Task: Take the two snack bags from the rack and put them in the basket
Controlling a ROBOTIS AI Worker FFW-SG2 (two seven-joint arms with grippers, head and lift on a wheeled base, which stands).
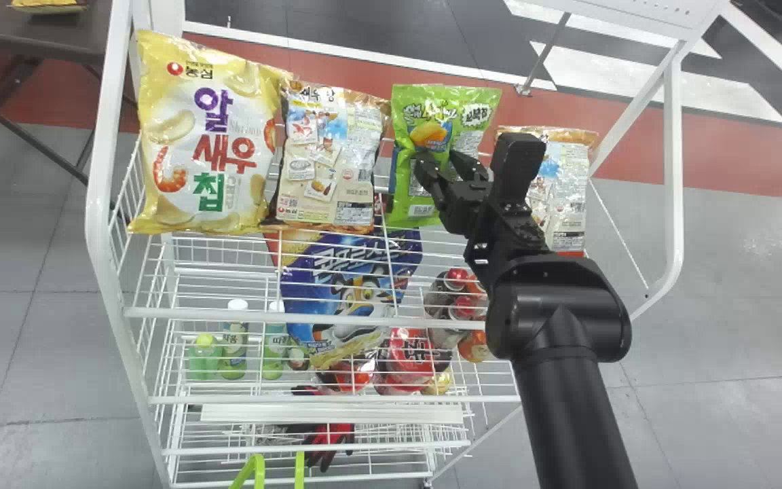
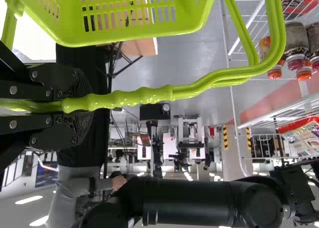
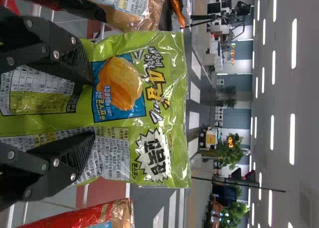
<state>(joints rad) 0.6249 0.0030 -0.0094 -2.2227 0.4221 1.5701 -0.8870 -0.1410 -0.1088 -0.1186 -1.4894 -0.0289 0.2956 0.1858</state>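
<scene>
The right fingers (image 3: 92, 108) are open, spread across the face of the green bag (image 3: 167, 108), which is directly before them on the rack (image 1: 228, 315). Its long axis runs roughly the way they point, so closing probably pinches its width. The right arm is the nearer one. The brown bag (image 1: 330, 163) stands just beside; this side seems tight. The left fingers (image 2: 79, 106) are gripping the handle (image 2: 149, 94) of the basket (image 2: 124, 37).
</scene>
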